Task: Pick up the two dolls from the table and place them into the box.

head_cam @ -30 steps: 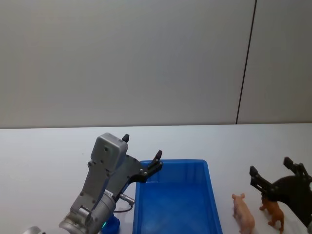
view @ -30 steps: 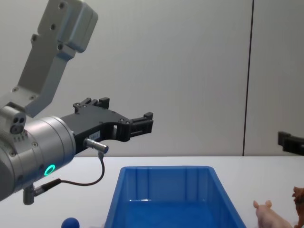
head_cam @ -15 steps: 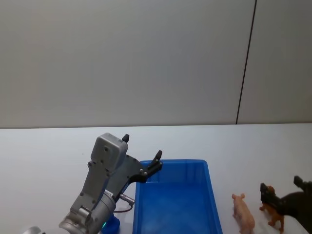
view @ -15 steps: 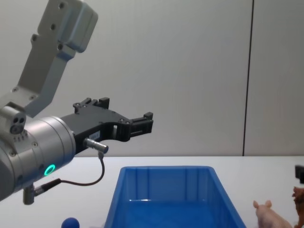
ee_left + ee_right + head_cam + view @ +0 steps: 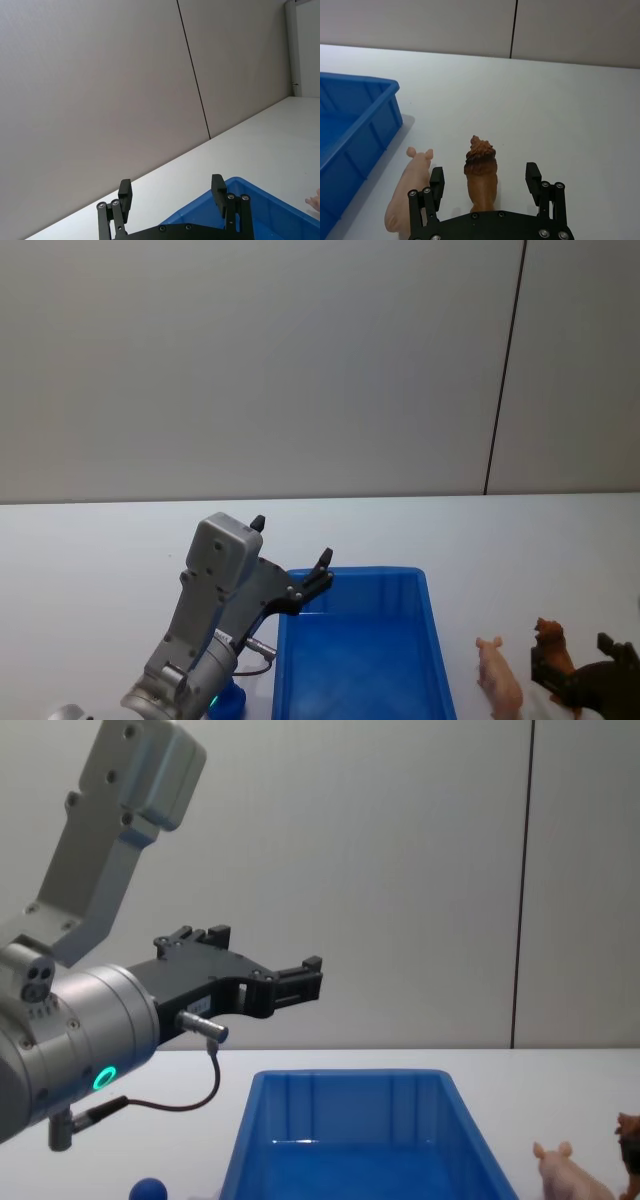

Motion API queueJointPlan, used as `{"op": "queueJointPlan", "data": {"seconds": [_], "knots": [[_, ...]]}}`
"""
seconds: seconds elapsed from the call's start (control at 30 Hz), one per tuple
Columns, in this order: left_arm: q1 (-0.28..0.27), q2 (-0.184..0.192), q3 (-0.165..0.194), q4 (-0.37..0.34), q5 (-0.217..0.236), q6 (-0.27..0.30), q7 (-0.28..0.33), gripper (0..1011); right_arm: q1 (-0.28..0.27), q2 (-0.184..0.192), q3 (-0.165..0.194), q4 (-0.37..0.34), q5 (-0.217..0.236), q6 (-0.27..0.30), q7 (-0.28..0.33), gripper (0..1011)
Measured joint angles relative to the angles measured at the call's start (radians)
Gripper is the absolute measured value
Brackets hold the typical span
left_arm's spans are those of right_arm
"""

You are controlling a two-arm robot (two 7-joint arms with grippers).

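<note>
Low over the table (image 5: 100,540), off the right side of the box (image 5: 355,573): the right gripper (image 5: 485,174), jaws spread wide. Straddling the reddish-brown doll (image 5: 481,170), one black finger (image 5: 533,177) out past the flank away from the box with a clear gap, nothing pinched. Box-side finger (image 5: 436,181) slotted between the two dolls, just beside the pale pink doll (image 5: 410,192); touching it or not, cannot tell.

Both dolls on the tabletop outside the box, side by side, heads pointing away from the robot. Pink one nearer the box's right wall yet apart from it; brown one farther out from the box, just beside the pink one.

Raised in the air above the box's left rim, near its far corner: the left gripper (image 5: 292,540), jaws likewise spread apart, holding nothing, touching nothing. Behind it, a grey arm climbing from the box's left side, with a green ring light (image 5: 103,1077) glowing on the round wrist housing and a thin dark cable (image 5: 205,1092) looped underneath.

On the table left of the box, by its near corner: a small blue ball (image 5: 150,1188).

Beyond the box's far end, a plain pale wall (image 5: 250,360) crossed by one dark vertical seam (image 5: 505,370), right of the box.
</note>
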State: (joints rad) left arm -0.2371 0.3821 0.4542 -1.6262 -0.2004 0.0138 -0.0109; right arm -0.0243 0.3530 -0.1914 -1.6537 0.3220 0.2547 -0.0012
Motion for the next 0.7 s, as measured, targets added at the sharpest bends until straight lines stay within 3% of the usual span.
{"op": "queueJointPlan", "data": {"seconds": [0.2,0.4,0.7], "knots": [[0.0,0.0,0.0,0.0,0.0,0.0,0.0,1001,0.016,-0.014,-0.009,0.041,-0.015,0.007,0.013,994],[0.0,0.0,0.0,0.0,0.0,0.0,0.0,1001,0.031,-0.028,-0.015,0.081,-0.028,0.013,0.025,868],[0.0,0.0,0.0,0.0,0.0,0.0,0.0,1001,0.047,-0.042,-0.019,0.12,-0.036,0.02,0.03,566]]}}
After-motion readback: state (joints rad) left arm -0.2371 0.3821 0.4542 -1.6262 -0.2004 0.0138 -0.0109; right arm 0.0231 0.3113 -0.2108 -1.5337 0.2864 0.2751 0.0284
